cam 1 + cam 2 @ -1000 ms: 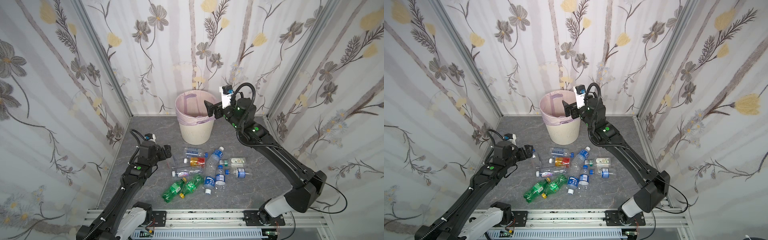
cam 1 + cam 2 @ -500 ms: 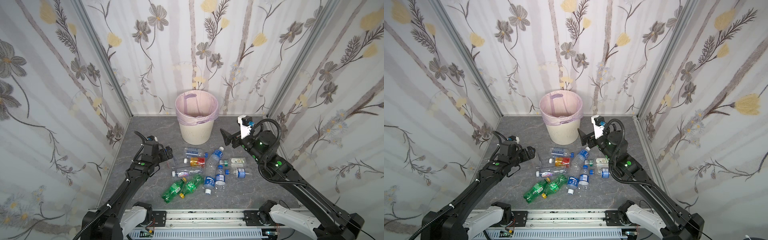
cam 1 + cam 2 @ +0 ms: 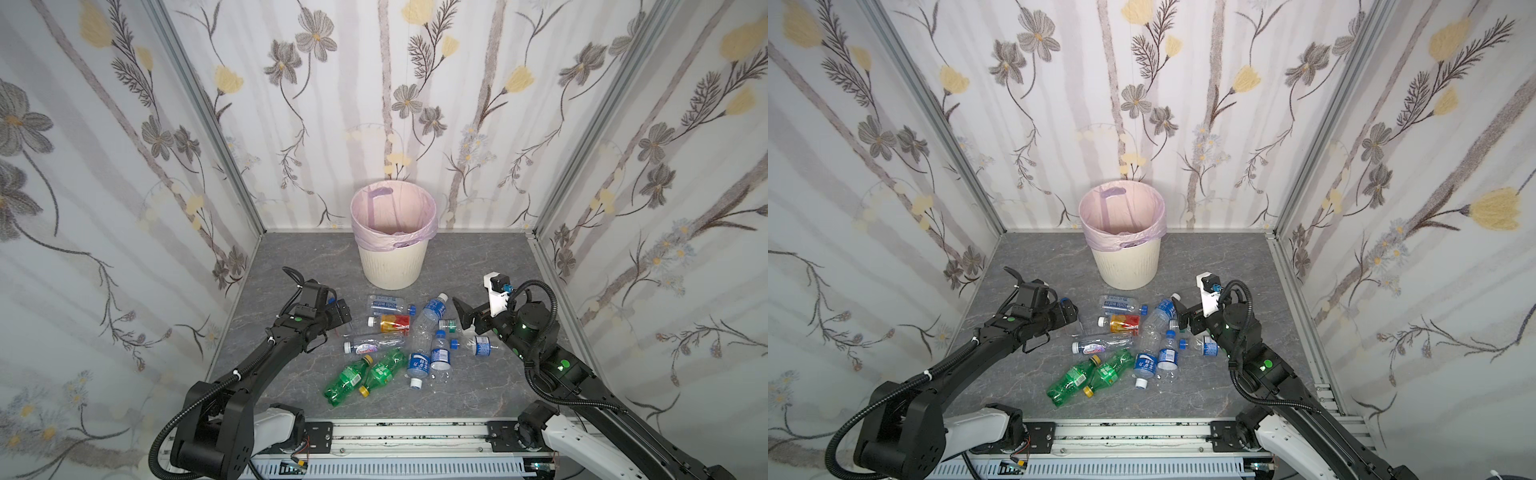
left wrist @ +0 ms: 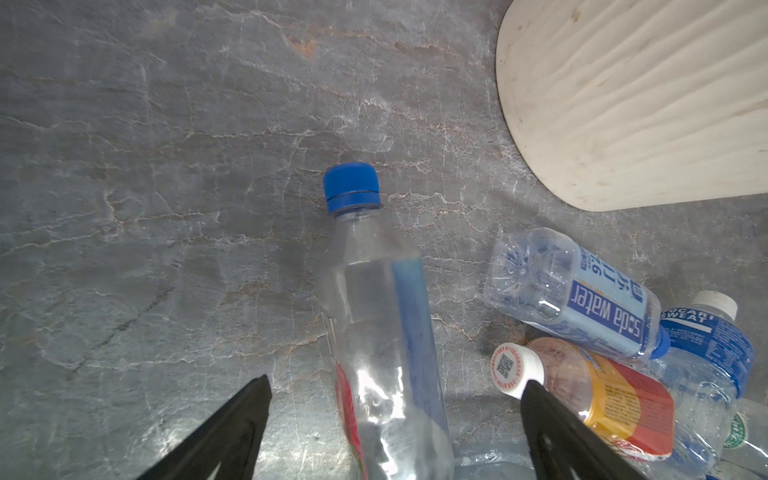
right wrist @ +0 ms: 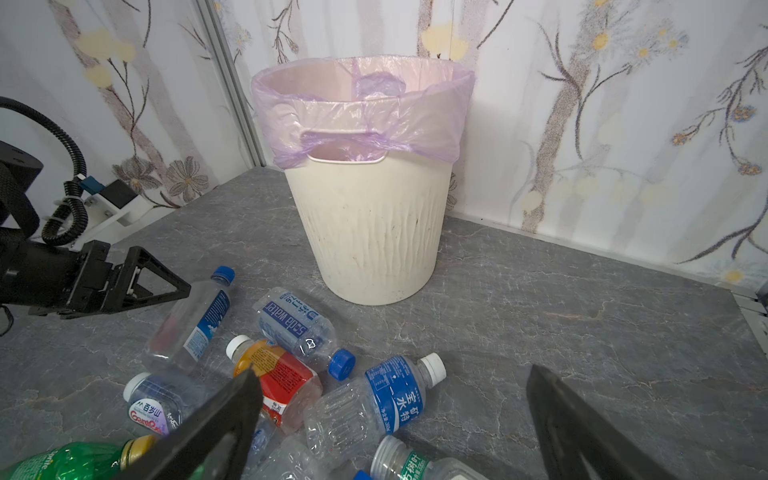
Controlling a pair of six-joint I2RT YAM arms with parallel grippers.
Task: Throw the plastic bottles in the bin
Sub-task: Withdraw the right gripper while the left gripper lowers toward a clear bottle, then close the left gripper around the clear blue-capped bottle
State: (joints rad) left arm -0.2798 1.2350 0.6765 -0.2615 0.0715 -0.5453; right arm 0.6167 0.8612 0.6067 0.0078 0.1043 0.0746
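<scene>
Bottles (image 3: pixel 432 309) unmoved — right hand (image 5: pixel 395 372), spread and empty, down from bin (image 3: pixel 392 266) to pile; left hand (image 4: pixel 395 384) spread astride blue-capped bottle (image 4: pixel 374 291).

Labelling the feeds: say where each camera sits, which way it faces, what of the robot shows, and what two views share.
Top view: high over the robot's base, looking down at bin and bottles; left arm and right arm show.
Top view: beside it, same aim, same bin.
Left wrist: on left arm, facing down at a blue-capped bottle framed by the open left tool.
Right wrist: on right arm, facing the bin; right tool, open, and left tool show.
Both wrist views share the soda water bottle.
</scene>
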